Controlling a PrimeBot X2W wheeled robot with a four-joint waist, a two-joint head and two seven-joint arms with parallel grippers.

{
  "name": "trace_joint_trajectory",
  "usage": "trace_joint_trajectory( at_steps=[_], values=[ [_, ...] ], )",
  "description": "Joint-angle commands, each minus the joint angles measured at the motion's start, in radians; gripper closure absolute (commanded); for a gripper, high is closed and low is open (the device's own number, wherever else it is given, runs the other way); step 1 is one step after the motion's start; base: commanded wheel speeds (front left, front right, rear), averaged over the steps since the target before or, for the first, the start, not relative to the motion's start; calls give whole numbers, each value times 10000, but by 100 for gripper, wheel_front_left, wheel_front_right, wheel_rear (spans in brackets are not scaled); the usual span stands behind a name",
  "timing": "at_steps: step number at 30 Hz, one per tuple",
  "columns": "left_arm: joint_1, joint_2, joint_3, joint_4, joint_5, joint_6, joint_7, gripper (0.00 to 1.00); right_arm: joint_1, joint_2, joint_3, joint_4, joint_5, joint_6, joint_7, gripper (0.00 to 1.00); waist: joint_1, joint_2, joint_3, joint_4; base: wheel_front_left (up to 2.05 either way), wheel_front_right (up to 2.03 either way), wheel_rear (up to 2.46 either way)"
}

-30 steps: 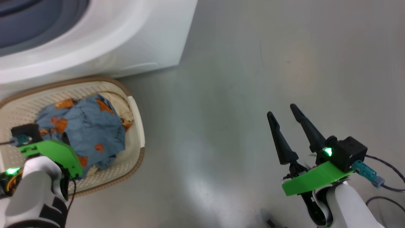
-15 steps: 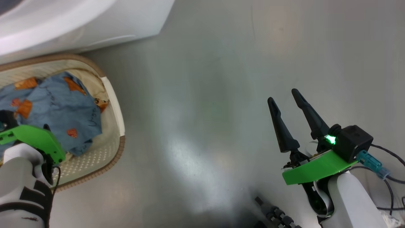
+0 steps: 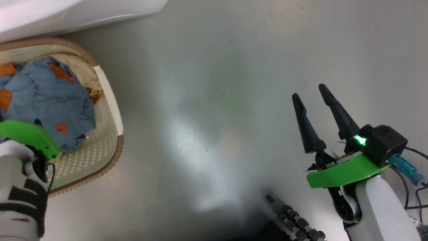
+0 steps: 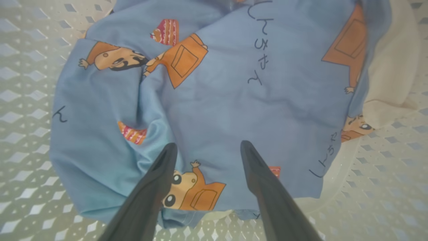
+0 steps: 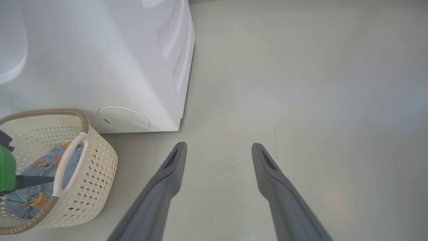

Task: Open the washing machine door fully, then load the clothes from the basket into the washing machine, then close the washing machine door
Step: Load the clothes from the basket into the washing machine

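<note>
Grey floor (image 3: 214,83) is reflecting a broad pale glare (image 3: 200,144) near its centre; a thin dark scratch (image 3: 308,78) is running diagonally across it, upper right in the head view.

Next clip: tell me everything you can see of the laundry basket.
The basket is small, cream-white perforated plastic, rounded, with a brown woven-look rim and a white side handle. It stands upright on the grey floor close to the washing machine. Light blue cartoon-print clothes over cream cloth lie inside. The left gripper reaches into it, jaws open over the cloth.
</note>
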Motion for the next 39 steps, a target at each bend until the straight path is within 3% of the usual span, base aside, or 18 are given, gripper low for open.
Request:
trace_joint_trajectory(
  at_steps=[1,39],
  values=[
    [131,331,178,0,-83,25,-2,0,219,-150,169,-241,-86,16,-48,0,0,0,117,52,0,0,0],
    [-746,72,-461,176,-282,34,310,0,848,-728,-383,-906,-236,16,-48,0,0,0,966,160,0,0,0]
  ],
)
